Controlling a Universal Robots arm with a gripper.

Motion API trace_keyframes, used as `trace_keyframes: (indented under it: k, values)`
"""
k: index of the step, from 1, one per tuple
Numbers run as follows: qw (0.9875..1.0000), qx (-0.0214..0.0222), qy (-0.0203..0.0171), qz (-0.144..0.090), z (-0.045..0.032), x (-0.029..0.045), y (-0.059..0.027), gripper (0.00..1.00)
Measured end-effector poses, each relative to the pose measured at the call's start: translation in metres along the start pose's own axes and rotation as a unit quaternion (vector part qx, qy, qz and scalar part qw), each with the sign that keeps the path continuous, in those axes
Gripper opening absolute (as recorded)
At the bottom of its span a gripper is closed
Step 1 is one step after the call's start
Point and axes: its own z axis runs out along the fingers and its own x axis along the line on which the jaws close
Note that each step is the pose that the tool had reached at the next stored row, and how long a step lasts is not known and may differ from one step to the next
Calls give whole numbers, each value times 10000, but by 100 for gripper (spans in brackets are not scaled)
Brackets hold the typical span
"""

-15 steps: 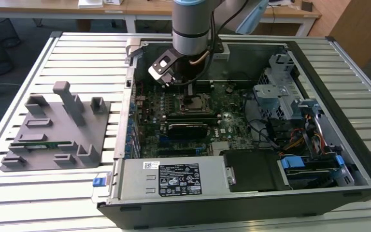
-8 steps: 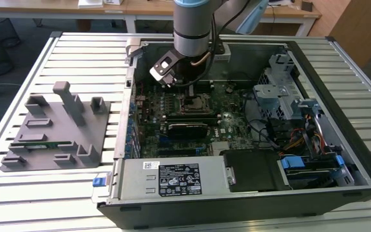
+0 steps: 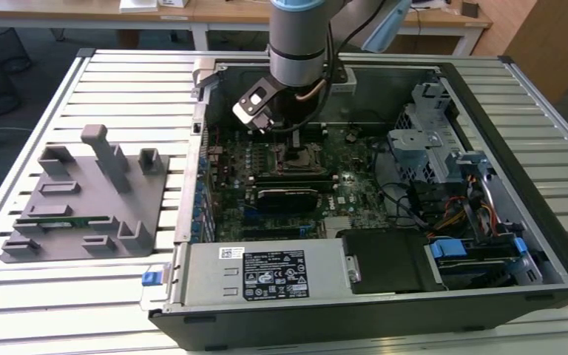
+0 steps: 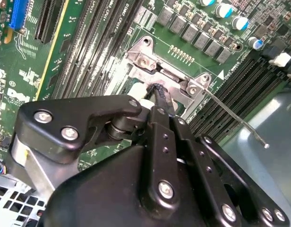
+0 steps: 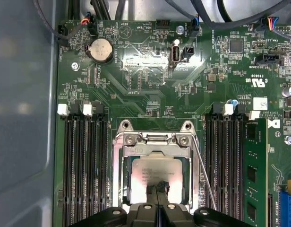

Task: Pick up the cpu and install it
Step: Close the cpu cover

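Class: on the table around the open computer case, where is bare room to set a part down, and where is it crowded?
In the exterior view, bare table lies behind the grey fixture, beside the case, and in front of the fixture. Crowded: inside the case, where the gripper sits over the cpu.

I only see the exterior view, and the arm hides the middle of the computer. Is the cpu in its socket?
Observer: Yes. In the first wrist view the cpu lies flat inside the socket frame, silvery top up.
Operator: Is the gripper holding it?
Observer: The gripper is shut, tips together, over the cpu's silvery top. I cannot tell whether it touches.
Operator: Where's the skinny lever?
Observer: The lever runs along one side of the socket frame, apart from the cpu.
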Motion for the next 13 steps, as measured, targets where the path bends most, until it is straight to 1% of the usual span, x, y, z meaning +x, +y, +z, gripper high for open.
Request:
trace_keyframes:
  k: [2, 5, 10, 13]
  values:
    - [10000, 0, 0, 0, -10, 0, 1, 11]
    - [10000, 0, 1, 0, -49, 0, 2, 11]
    - [10000, 0, 1, 0, -160, -1, 5, 11]
    - [10000, -1, 2, -1, -175, 0, 35, 11]
